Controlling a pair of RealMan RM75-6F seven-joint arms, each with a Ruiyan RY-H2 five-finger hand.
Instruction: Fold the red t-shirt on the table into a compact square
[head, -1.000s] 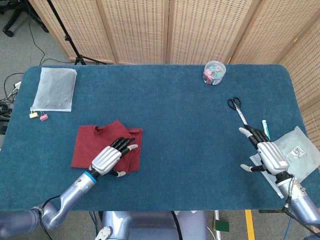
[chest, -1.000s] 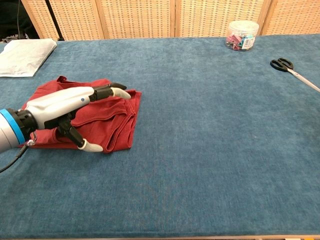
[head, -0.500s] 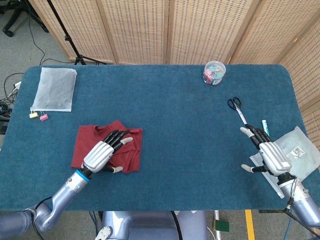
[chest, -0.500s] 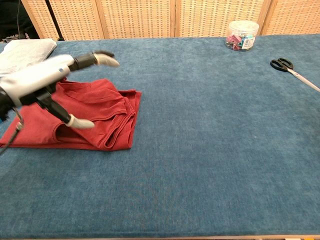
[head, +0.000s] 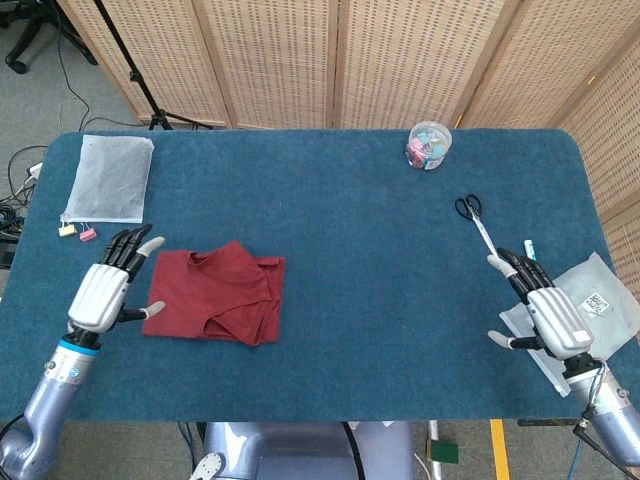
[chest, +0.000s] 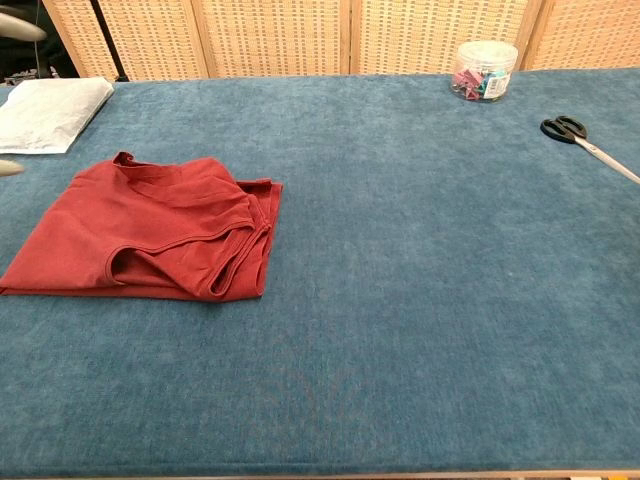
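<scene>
head view alone shows left hand (head: 103, 292) and right hand (head: 551, 314), both empty with fingers spread. red t-shirt (chest: 150, 240) lies folded, edges rumpled, on the table (chest: 420, 300).

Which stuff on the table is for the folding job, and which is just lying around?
For the job: red t-shirt, left hand.

Just lying about: scissors, tub of clips, white bag, grey parcel.

The t-shirt (head: 217, 296) is deep red on a teal-blue tabletop (head: 360, 240). Both hands, left hand (head: 103, 290) and right hand (head: 550, 315), are silver-grey with black fingers (head: 128, 243), apparently pale-tipped.
</scene>
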